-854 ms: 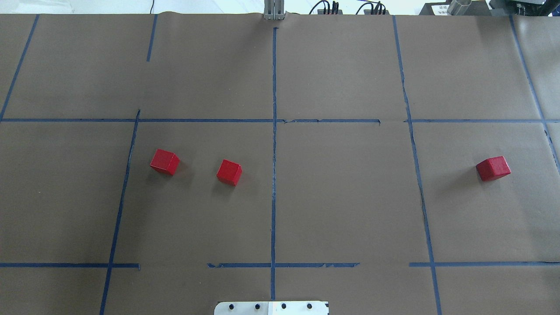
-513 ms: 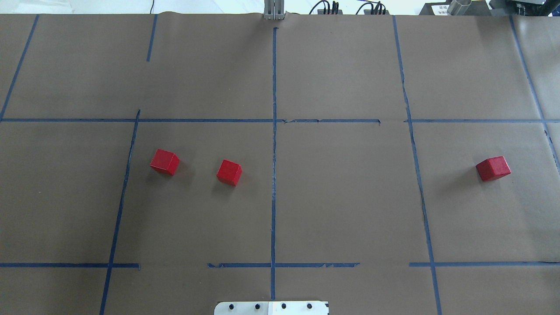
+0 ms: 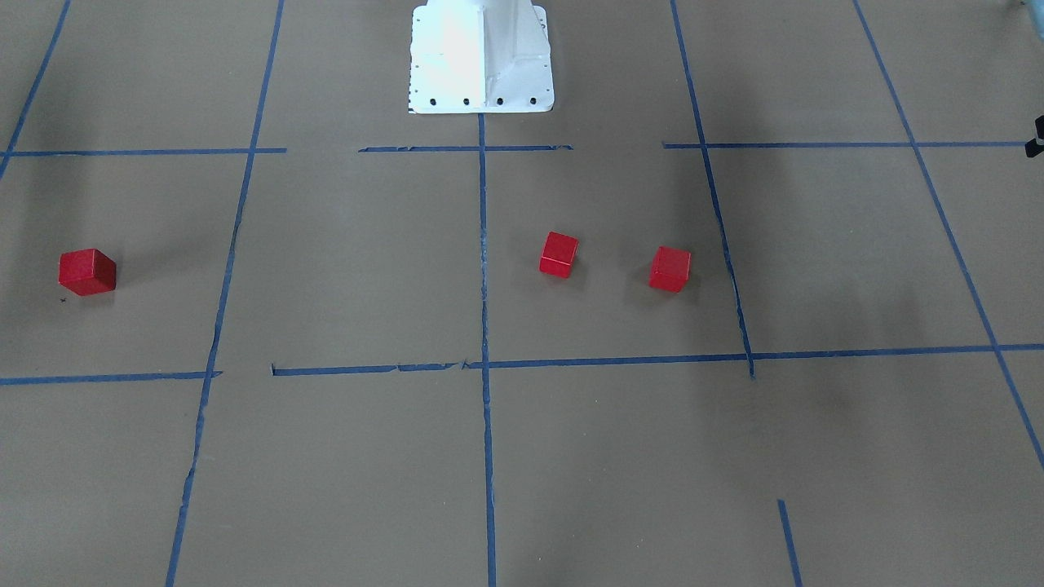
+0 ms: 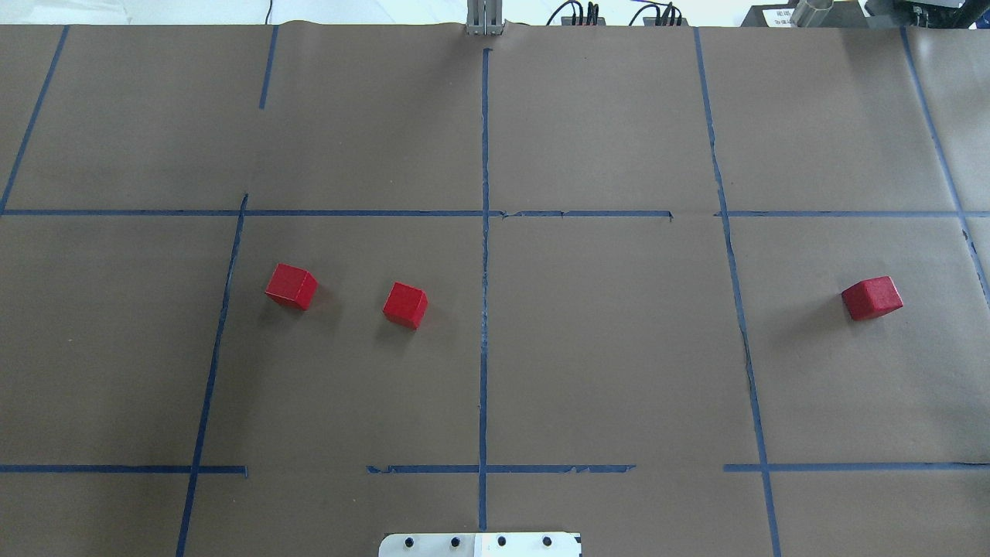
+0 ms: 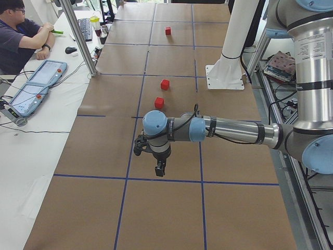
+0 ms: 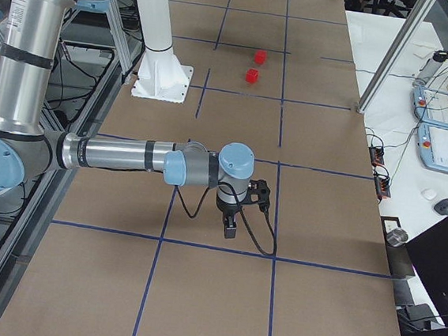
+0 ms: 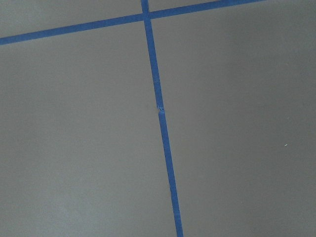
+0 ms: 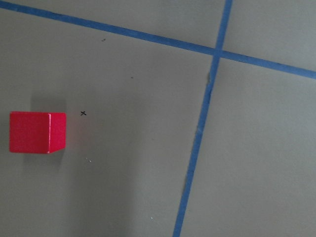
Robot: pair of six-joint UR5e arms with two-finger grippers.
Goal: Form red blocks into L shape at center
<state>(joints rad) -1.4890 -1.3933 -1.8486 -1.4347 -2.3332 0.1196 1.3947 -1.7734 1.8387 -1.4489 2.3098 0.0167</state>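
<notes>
one red cube (image 4: 291, 286) and a second red cube (image 4: 405, 305) sat apart inside the center square (image 4: 603, 340), at 9 o'clock from its dividing tape line (image 4: 484, 348). a third red cube (image 4: 872, 298) lay outside it at 3 o'clock. the left end effector (image 5: 160, 169) and right end effector (image 6: 230, 230) hung over the worktop (image 4: 116, 348); whether either was spread or pressed together could not be told.

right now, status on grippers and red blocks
Grippers: left gripper, right gripper above table, jaws unreadable. Two red blocks in center, left half, apart; third block outside, robot's right. No L yet.
</notes>
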